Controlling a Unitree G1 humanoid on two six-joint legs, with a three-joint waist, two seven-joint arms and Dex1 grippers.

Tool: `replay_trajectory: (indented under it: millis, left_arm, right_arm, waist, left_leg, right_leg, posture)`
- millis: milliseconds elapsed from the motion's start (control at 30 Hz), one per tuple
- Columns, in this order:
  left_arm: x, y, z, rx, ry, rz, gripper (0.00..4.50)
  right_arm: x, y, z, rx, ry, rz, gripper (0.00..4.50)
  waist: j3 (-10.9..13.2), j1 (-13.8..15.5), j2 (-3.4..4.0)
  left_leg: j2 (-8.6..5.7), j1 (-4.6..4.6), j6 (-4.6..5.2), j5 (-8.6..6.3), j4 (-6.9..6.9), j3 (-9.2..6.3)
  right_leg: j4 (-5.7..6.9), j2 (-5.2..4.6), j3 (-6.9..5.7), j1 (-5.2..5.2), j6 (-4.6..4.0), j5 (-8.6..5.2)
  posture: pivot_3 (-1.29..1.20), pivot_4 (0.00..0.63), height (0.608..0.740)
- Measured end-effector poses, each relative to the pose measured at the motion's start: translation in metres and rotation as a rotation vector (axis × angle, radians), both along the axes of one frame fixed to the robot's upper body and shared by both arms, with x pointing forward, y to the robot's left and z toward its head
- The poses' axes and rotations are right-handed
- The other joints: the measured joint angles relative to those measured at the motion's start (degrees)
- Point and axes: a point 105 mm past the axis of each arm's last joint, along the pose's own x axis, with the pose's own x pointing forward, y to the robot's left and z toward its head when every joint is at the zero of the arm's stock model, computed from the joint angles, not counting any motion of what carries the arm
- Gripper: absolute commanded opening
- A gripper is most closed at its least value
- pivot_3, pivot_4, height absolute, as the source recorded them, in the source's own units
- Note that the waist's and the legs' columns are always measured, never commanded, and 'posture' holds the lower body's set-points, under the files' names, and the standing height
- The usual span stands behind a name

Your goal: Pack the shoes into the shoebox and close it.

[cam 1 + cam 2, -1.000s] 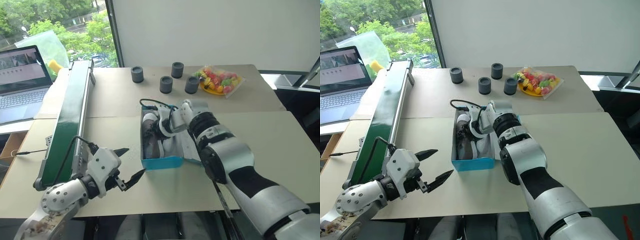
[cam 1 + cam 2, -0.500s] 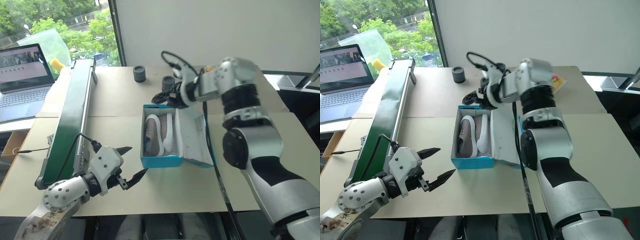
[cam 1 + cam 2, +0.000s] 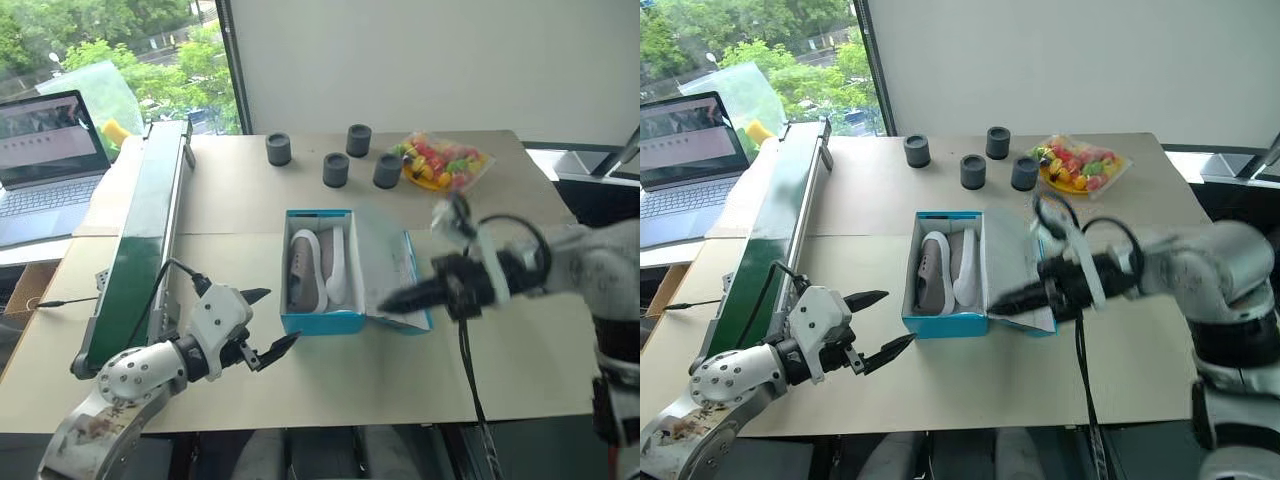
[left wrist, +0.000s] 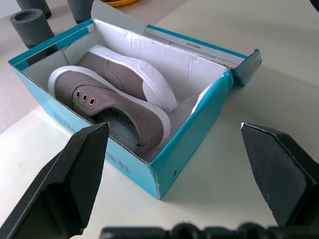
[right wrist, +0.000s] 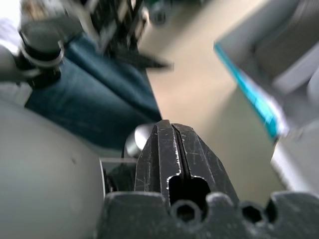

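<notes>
The blue shoebox [image 3: 318,321] stands open at the table's middle. Both grey shoes [image 3: 306,272] lie inside it side by side, white trim showing; the left wrist view shows these shoes [image 4: 117,102] from the box's near corner. The lid [image 3: 392,272] lies flat, open to the right of the box. My left gripper [image 3: 282,316] is open just left of the box's near corner, holding nothing. My right gripper [image 3: 388,301] is shut and empty, pointing left low over the lid's near end; its fingers [image 5: 175,149] are pressed together.
A long green conveyor [image 3: 140,230] runs along the left, with a laptop [image 3: 45,150] beyond it. Four dark cylinders [image 3: 335,168] and a bag of coloured sweets [image 3: 440,162] stand at the back. A black cable [image 3: 465,350] hangs from my right wrist.
My right arm left the box, rose past its far end, then swung back down to the right over the lid, and its gripper shut. The left gripper stayed put.
</notes>
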Motion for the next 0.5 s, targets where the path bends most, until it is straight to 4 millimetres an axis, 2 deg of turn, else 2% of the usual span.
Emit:
replay_trajectory:
  millis: [133, 167, 267, 300, 333, 400, 500]
  left_arm:
    - [-0.001, 0.002, -0.002, 0.009, 0.01, -0.005, 4.5]
    - [-0.001, 0.002, -0.002, 0.01, 0.012, -0.006, 4.5]
    - [-0.002, 0.004, -0.003, 0.02, 0.019, -0.008, 4.5]
    - [-0.002, 0.004, -0.003, 0.022, 0.02, -0.01, 4.5]
    - [-0.002, 0.004, -0.003, 0.023, 0.021, -0.013, 4.5]
    - [-0.002, 0.005, -0.003, 0.026, 0.02, -0.01, 4.5]
    - [-0.001, 0.005, -0.003, 0.029, 0.018, -0.012, 4.5]
  right_arm:
    - [-0.012, -0.016, -0.055, -0.233, -0.089, 0.045, 0.07]
    - [-0.012, -0.019, -0.062, -0.262, -0.097, 0.042, 0.07]
    - [-0.006, -0.025, -0.102, -0.387, -0.171, -0.039, 0.07]
    - [-0.002, -0.024, -0.108, -0.398, -0.189, -0.072, 0.07]
    - [0.007, -0.021, -0.123, -0.41, -0.219, -0.166, 0.07]
    - [0.013, -0.017, -0.126, -0.399, -0.248, -0.226, 0.07]
    - [0.02, -0.008, -0.133, -0.379, -0.299, -0.325, 0.07]
  waist:
    - [0.0, 0.1, -0.02]
    - [0.0, 0.2, -0.02]
    - [0.0, 0.3, -0.07]
    - [0.0, 0.3, -0.1]
    - [0.0, 0.3, -0.14]
    - [-0.1, 0.3, -0.22]
    - [-0.4, -0.1, -0.89]
  left_leg:
    - [0.02, 0.0, -0.01, 0.0, 0.02, 0.0]
    - [0.01, 0.01, -0.01, 0.0, 0.02, -0.02]
    - [0.0, 0.0, -0.04, 0.02, 0.02, -0.01]
    - [0.01, 0.01, -0.04, 0.02, 0.04, -0.01]
    - [0.01, 0.02, -0.05, 0.03, 0.04, -0.03]
    - [0.03, 0.11, -0.05, 0.03, 0.02, -0.06]
    - [0.26, 0.66, -0.07, 0.02, -0.02, -0.09]
  right_leg:
    - [0.04, 0.01, 0.01, -0.04, -0.04, 0.02]
    - [0.04, 0.01, 0.0, -0.04, -0.04, 0.02]
    - [0.04, 0.0, 0.04, -0.04, -0.12, 0.07]
    - [0.06, 0.0, 0.05, -0.05, -0.14, 0.09]
    - [0.06, 0.02, 0.08, -0.02, -0.16, 0.1]
    - [0.05, 0.04, 0.08, 0.05, -0.16, 0.1]
    - [-0.11, 0.23, 0.01, 0.67, -0.06, 0.03]
  posture:
    - [0.0, 0.15, 0.74]
    - [0.0, 0.15, 0.74]
    - [0.0, 0.15, 0.74]
    - [0.0, 0.15, 0.74]
    - [0.0, 0.15, 0.74]
    - [0.0, 0.15, 0.74]
    - [0.0, 0.15, 0.74]
